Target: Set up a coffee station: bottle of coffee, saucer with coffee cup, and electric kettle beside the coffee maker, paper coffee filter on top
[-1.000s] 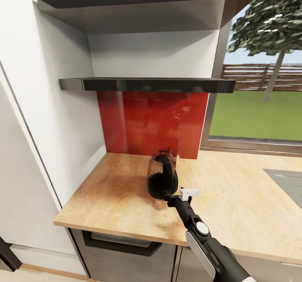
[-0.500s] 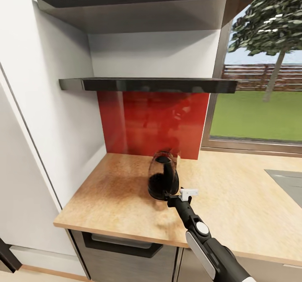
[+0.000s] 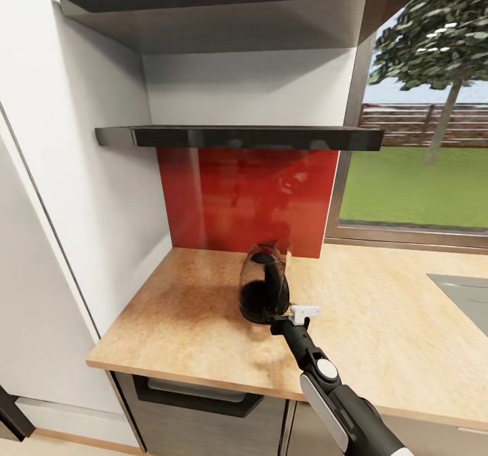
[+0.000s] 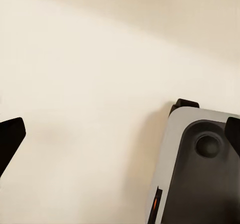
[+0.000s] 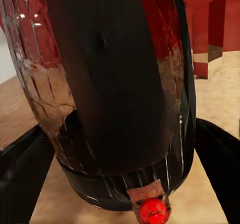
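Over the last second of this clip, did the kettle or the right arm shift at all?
Barely. The electric kettle, with the right gripper at its handle side, sits a touch further right in the head view than a second ago, and so does the backsplash edge, so the camera moved. The kettle stays upright on the countertop, and nothing was released.
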